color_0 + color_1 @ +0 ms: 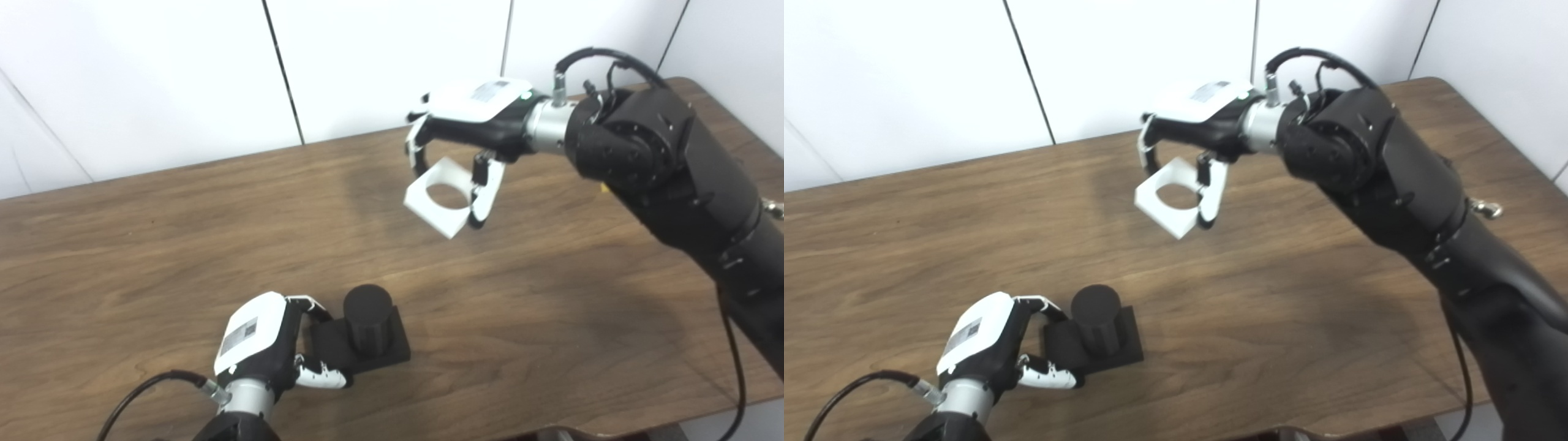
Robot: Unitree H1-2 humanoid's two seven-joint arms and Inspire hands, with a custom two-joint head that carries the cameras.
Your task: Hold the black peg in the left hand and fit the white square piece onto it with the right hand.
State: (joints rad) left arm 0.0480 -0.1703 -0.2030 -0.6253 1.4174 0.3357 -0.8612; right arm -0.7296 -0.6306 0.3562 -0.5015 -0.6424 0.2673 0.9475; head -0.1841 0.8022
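A brown wooden table [184, 245] stands against white wall panels. At its near edge the left hand [269, 343] grips the square base of the black peg [367, 327] (a short upright cylinder). Well beyond the peg, the right hand [465, 131] holds the white square piece [440, 199], tilted, round-holed, raised above the table.

Left hand [263, 343] grips black peg [367, 327]; right hand [465, 128] holds white square piece [438, 197] aloft
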